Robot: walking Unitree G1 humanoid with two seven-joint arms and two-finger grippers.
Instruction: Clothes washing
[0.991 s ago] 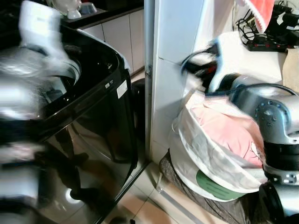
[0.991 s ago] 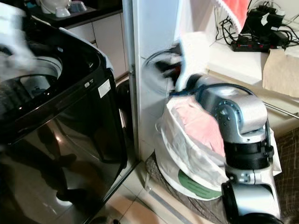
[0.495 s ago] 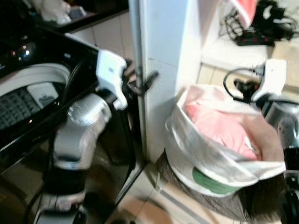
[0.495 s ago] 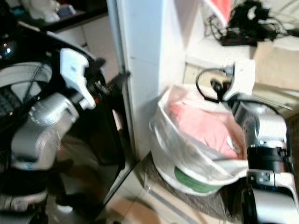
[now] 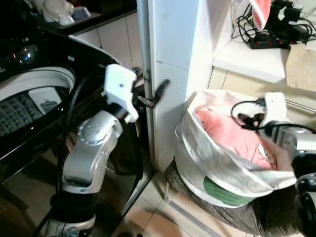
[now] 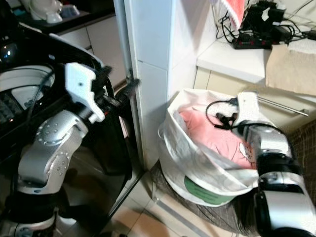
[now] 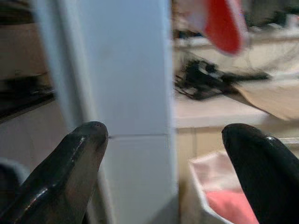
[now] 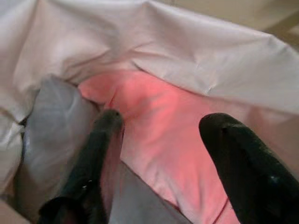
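Note:
A white laundry bag (image 5: 222, 190) with a green label stands on a brown chair right of a white pillar, holding a pink garment (image 5: 224, 136). My right gripper (image 5: 247, 118) reaches down into the bag's mouth. In the right wrist view it is open (image 8: 161, 126) just over the pink garment (image 8: 163, 121), one fingertip (image 8: 108, 119) touching the cloth beside a grey fold (image 8: 56, 121). The black top-loading washing machine (image 5: 113, 143) stands at left, lid up, drum (image 5: 29, 98) showing. My left gripper (image 5: 155, 94) is open and empty (image 7: 163, 140) in front of the pillar, beside the machine's corner.
The white tiled pillar (image 5: 173, 59) separates machine and bag. Behind the bag runs a ledge with a power strip and cables (image 5: 271, 42); a red cloth (image 5: 259, 10) hangs above it. A brown chair stands under the bag. Dishes (image 5: 57, 10) sit on a far counter.
My left arm has swung from over the washing machine to the pillar. My right gripper has dropped from above the bag into its mouth. The camera has also shifted.

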